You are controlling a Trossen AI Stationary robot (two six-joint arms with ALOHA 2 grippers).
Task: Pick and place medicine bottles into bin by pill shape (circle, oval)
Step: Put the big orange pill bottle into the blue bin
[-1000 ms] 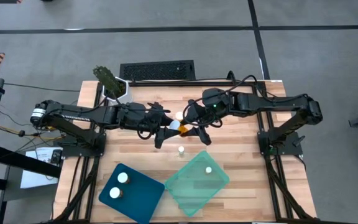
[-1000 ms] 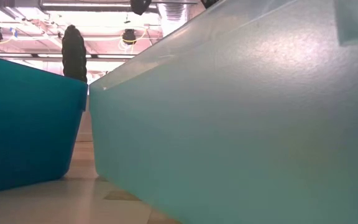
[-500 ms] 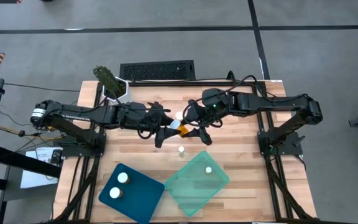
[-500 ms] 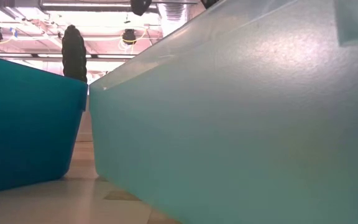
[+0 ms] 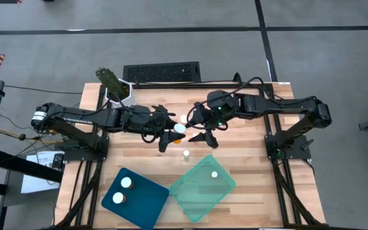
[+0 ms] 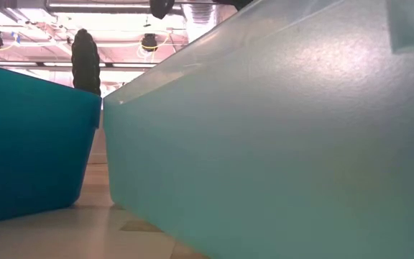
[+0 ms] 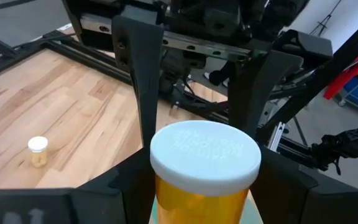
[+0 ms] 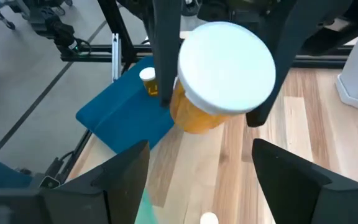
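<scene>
A medicine bottle with an amber body and a round white cap point(image 5: 179, 128) is held above the middle of the table. My left gripper point(image 5: 171, 133) is shut on it; the bottle fills the left wrist view point(image 7: 204, 155). My right gripper point(image 5: 202, 132) is open and faces the cap point(image 8: 225, 59), one finger standing on each side, clear of it. A small bottle point(image 5: 186, 154) stands on the wood, and another white cap point(image 5: 183, 118) shows just beyond the grippers. My left gripper pinches the bottle's amber body point(image 7: 194, 199), below the cap, between its two fingers point(image 8: 163, 68). The fingers come about level from the table's left and reach across the bottle. The bottle is lifted clear of the table, its cap pointing up.
A dark blue tray point(image 5: 147, 203) at the near left holds two bottles. A light green tray point(image 5: 197, 191) beside it holds one bottle point(image 5: 214, 174). Both trays fill the low view point(image 6: 279, 129). A white pot with a green plant point(image 5: 117, 88) stands at the far left corner.
The bottle's amber body showed between the two grippers before. Now mostly its white cap shows, right at my left gripper's tips, a little farther toward the table's left. Both arms have otherwise kept their places.
</scene>
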